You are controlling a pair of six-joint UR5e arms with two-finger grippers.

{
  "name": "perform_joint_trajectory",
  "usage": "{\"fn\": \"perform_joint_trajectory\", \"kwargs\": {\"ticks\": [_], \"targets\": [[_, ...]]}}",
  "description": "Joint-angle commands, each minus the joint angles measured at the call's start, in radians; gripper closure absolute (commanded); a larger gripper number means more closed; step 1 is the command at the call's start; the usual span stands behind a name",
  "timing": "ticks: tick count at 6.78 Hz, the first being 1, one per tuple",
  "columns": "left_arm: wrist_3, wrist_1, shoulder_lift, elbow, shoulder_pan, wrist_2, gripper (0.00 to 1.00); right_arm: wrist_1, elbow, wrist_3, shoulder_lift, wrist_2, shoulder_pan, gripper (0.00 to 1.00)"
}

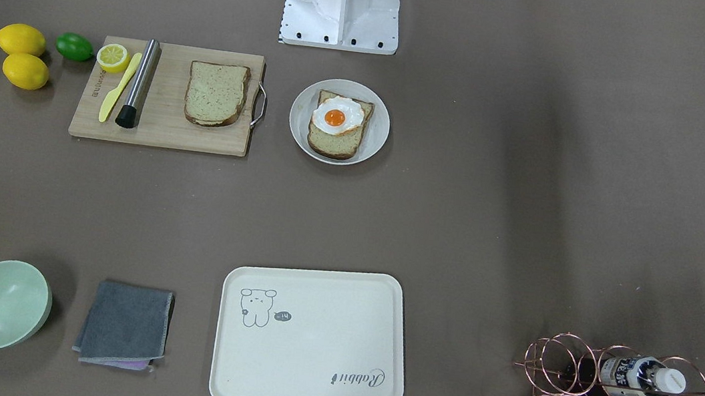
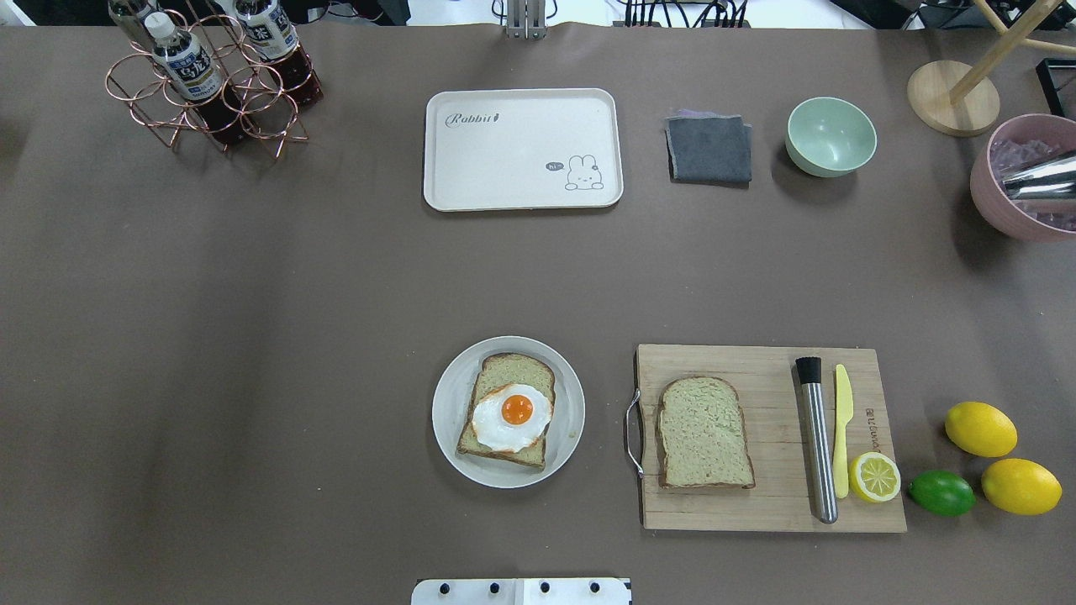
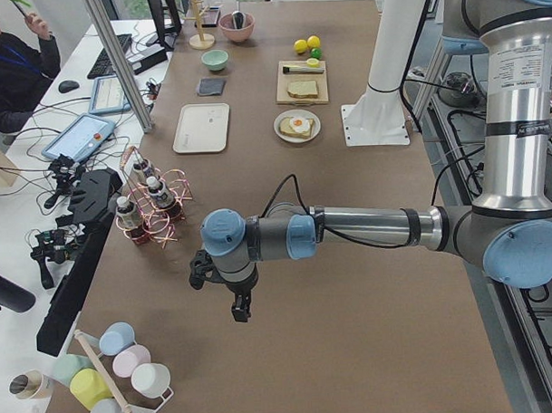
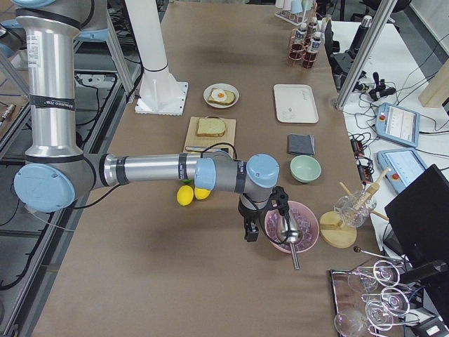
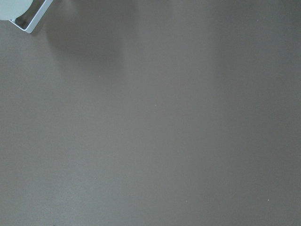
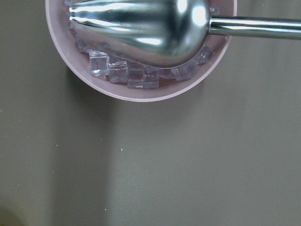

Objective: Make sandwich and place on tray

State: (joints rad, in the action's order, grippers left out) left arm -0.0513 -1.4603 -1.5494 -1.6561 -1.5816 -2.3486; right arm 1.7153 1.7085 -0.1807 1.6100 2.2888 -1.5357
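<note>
One bread slice [image 2: 514,375] lies on a round white plate [image 2: 449,409] with the fried egg [image 2: 511,416] on top. A second bread slice [image 2: 703,433] lies bare on the wooden cutting board [image 2: 756,370]. The cream tray [image 2: 521,151] stands empty at the far middle. My left gripper [image 3: 240,307] hangs over bare table far to the left, and my right gripper [image 4: 247,235] hangs beside a pink bowl far to the right. Both show only in the side views, so I cannot tell whether they are open or shut.
The board also holds a steel muddler [image 2: 816,441], a yellow knife [image 2: 841,428] and a lemon half [image 2: 874,476]. Lemons [image 2: 980,428] and a lime [image 2: 941,492] lie beside it. Further off are a bottle rack [image 2: 210,84], grey cloth [image 2: 709,149], green bowl [image 2: 830,136] and pink ice bowl [image 2: 996,210].
</note>
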Motion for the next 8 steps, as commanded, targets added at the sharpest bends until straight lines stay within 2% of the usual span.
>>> {"fn": "perform_joint_trajectory", "kwargs": {"ticks": [1,3,5,6,7,8], "targets": [[0.074,-0.008,0.008,-0.022,0.000,-0.003,0.02,0.007,0.016,0.006,0.010,-0.008,0.000,0.00],[0.074,-0.044,0.008,-0.024,-0.003,-0.005,0.02,0.003,0.008,0.006,0.011,-0.002,0.000,0.00],[0.077,-0.171,0.024,-0.027,-0.006,-0.018,0.02,-0.009,0.040,0.006,0.021,0.000,-0.001,0.00],[0.077,-0.219,0.015,-0.027,-0.006,-0.117,0.02,-0.073,0.062,0.010,0.021,0.000,-0.003,0.00],[0.079,-0.418,0.014,-0.049,-0.005,-0.151,0.02,-0.153,0.126,0.024,0.021,-0.003,-0.015,0.00],[0.193,-0.577,0.009,-0.034,0.018,-0.152,0.02,-0.193,0.138,0.093,0.012,0.001,-0.014,0.00]]}}
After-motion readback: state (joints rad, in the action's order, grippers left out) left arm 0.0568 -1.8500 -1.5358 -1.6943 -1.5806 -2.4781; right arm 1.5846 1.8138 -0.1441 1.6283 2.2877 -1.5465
